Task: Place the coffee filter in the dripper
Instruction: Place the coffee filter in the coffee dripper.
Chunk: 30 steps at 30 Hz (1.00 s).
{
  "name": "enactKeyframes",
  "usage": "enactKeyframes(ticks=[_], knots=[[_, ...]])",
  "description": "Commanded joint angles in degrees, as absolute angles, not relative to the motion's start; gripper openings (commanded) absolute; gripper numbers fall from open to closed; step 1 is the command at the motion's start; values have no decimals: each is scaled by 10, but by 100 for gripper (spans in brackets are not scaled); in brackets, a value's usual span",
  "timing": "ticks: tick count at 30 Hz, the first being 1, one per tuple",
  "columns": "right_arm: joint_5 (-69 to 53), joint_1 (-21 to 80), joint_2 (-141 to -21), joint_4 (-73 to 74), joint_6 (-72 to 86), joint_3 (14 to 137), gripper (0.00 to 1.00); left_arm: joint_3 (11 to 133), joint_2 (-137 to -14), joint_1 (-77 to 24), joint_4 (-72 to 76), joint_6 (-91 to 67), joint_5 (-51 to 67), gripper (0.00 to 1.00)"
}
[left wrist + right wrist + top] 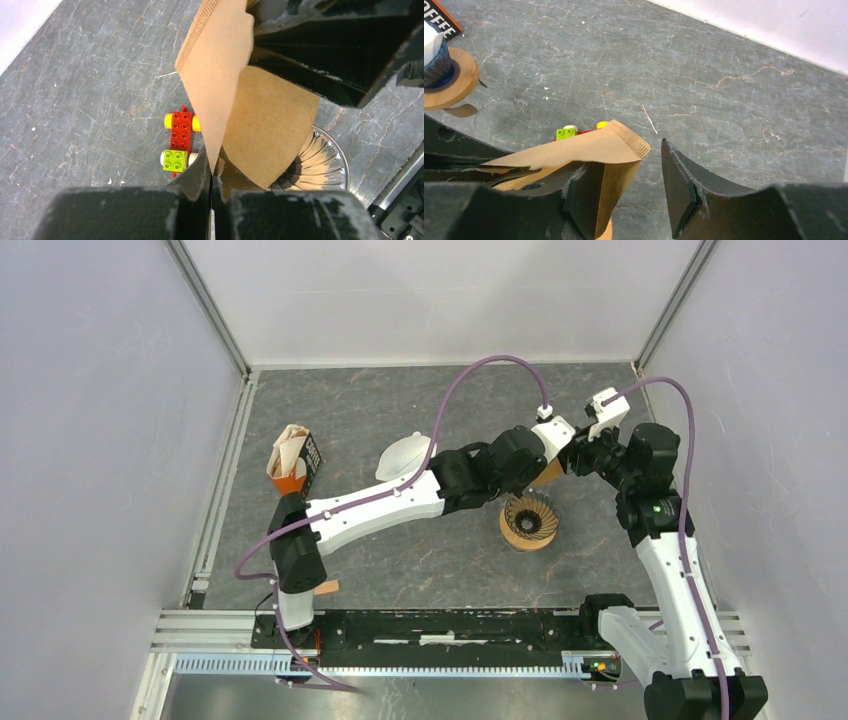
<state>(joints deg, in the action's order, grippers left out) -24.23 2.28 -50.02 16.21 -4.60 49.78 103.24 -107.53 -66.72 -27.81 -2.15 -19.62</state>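
A brown paper coffee filter [265, 125] hangs in the air, pinched at its edge by my shut left gripper [212, 172]. In the top view it is a small brown patch [548, 473] between the two grippers, just behind the dripper [529, 522]. The dripper is a ribbed cone on a wooden collar; its ribbed rim [327, 160] shows below the filter. My right gripper [629, 195] is open. Its left finger [581, 200] is tucked under the filter's flap [589, 150], and its right finger [679, 192] stands clear. Both grippers meet above the table [568, 448].
A red, green and yellow toy brick car [180, 140] lies on the grey slate table under the filter. A white domed object [405, 456] sits mid-table. A wooden stand with a blue glass [444, 75] and a coffee filter box are at the left.
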Motion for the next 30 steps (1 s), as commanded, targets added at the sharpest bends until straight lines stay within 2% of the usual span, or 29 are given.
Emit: enactKeyframes(ticks=[1, 9, 18, 26, 30], knots=[[-275, 25, -475, 148, -102, 518, 51, 1019, -1035, -682, -248, 32, -200, 2], [-315, 25, -467, 145, -126, 513, 45, 1006, -1026, -683, -244, 33, -191, 2], [-324, 24, -462, 147, -137, 505, 14, 992, -1012, -683, -238, 28, -191, 2], [-336, 23, -455, 160, -150, 498, 1, 983, -1005, -683, -234, 28, -191, 2], [-332, 24, -452, 164, -150, 494, 0, 976, -1000, -684, -230, 27, -187, 2]])
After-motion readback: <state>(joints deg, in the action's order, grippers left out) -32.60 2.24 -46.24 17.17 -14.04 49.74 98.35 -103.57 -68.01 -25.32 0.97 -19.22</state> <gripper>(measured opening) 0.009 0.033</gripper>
